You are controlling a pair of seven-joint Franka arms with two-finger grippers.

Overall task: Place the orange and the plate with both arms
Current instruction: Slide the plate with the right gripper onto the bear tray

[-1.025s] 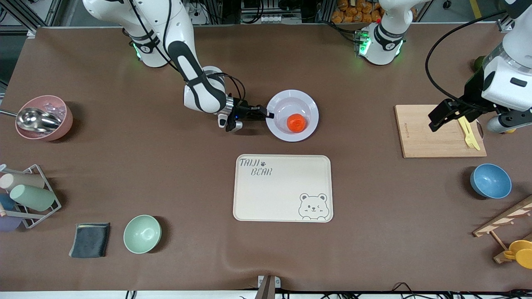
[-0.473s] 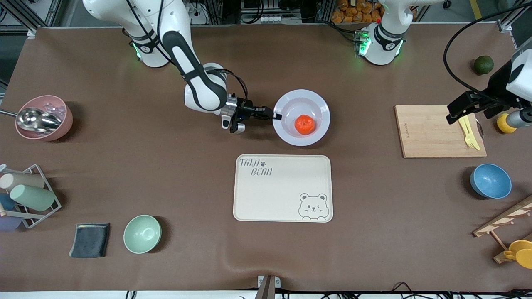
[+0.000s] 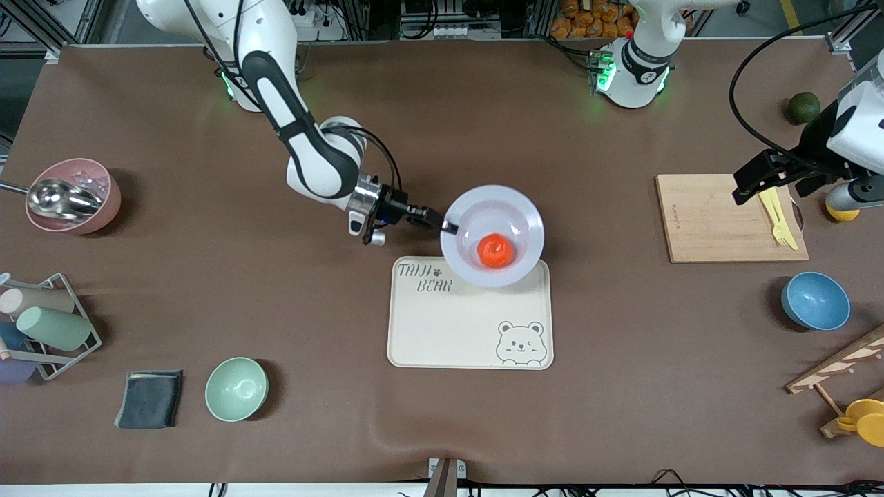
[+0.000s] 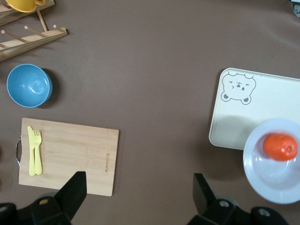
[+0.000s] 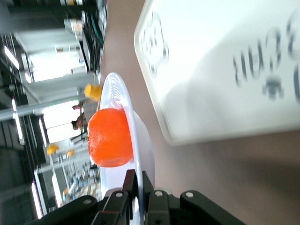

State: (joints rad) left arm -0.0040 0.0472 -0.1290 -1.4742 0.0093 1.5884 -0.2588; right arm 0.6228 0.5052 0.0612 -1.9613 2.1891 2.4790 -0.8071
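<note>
1. The orange [image 3: 495, 250] is seen lying in the well of the plate [image 3: 525, 215], a little off its middle.
2. The plate is held up in the air over the edge of the cream bear tray [image 3: 442, 331] that lies toward the robots' bases; part of it is over the tray and part over the brown table [image 3: 621, 386].
3. The plate's rim is pinched by the right gripper [image 3: 447, 227], whose fingers are clamped tight on it at the side toward the right arm's end of the table.
4. In the right wrist view the rim is seen running between the two fingers [image 5: 133, 185], with the orange [image 5: 108, 137] just above them.
5. The left gripper [image 3: 749, 181] is kept waiting over the wooden cutting board [image 3: 711, 221], well apart from the tray, with its fingers [image 4: 75, 187] spread wide and nothing between them.
6. A yellow fork [image 3: 778, 219] is seen lying on that board.
</note>
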